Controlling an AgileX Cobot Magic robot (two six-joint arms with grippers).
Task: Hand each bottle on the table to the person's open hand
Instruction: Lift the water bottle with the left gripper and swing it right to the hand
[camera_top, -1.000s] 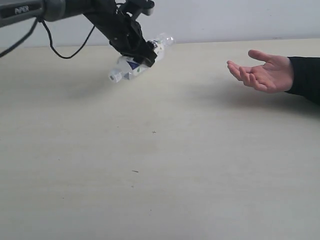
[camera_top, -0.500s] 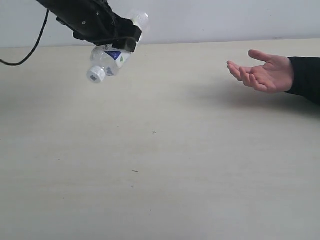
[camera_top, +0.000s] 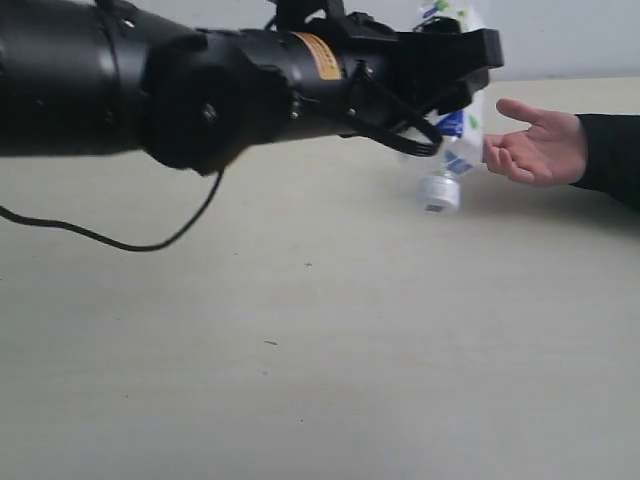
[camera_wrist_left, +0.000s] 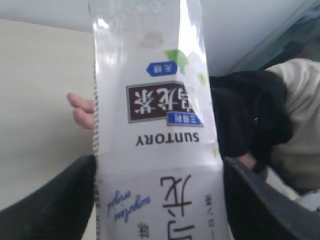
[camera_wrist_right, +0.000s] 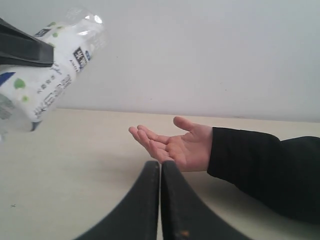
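1. Upper right of the exterior view, left gripper (camera_top: 455, 75) clamps a clear plastic bottle (camera_top: 449, 150), hiding its middle; cap downward.
2. Open hand (camera_top: 535, 150) just beside it, over the pale table (camera_top: 300, 380).
3. Right gripper (camera_wrist_right: 160, 172): black jaws closed, empty.

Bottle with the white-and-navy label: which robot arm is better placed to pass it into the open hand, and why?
Left. The left gripper clamps the bottle, cap down, beside the person's open hand. The right gripper is shut and holds nothing.

Robot lab setup, beige wood-grain table (camera_top: 300, 400), plain pale wall (camera_top: 580, 40), cabled black robot arm (camera_top: 150, 90)
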